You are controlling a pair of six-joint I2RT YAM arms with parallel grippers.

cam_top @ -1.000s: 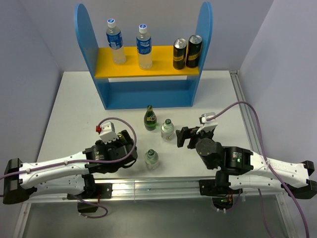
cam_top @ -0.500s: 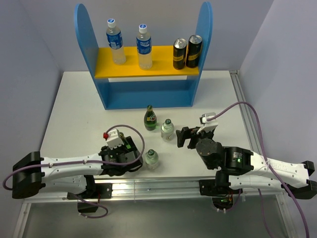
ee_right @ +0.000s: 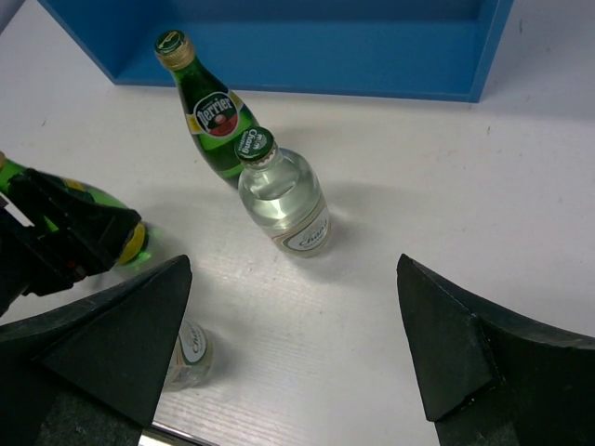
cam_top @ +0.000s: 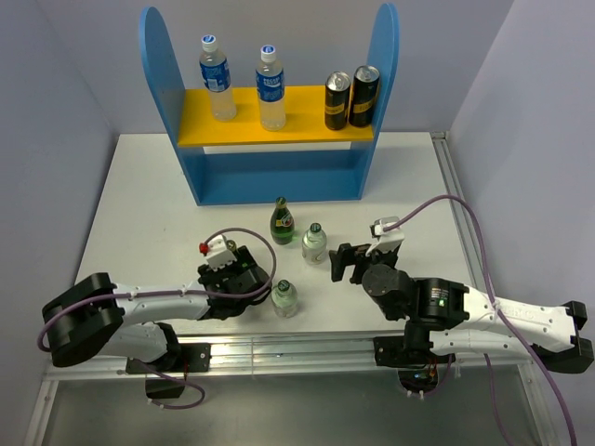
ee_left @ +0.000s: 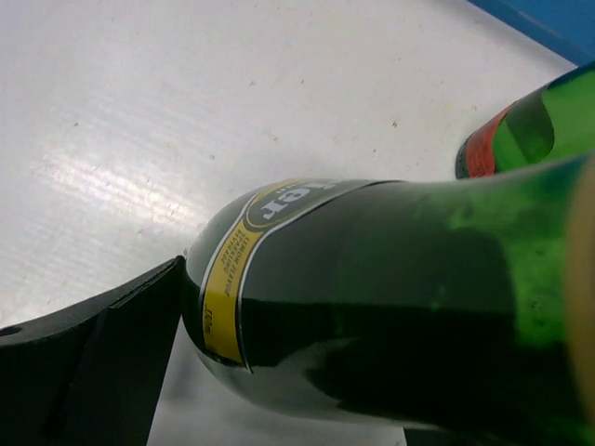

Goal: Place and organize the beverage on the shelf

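Green glass bottle with yellow label (ee_left: pixel 372 297) between closing fingers of left gripper (cam_top: pixel 249 279) | arm swung rightward since a second ago, bottle now beside short clear bottle (cam_top: pixel 284 297) | blue two-level shelf (cam_top: pixel 279 177) well apart, carry yet to start | right gripper (ee_right: pixel 293 279) spread wide, empty

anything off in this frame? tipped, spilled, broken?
No: the green bottle at the left gripper, the other green bottle and both short clear bottles stand upright on the table. No spill or damage visible.
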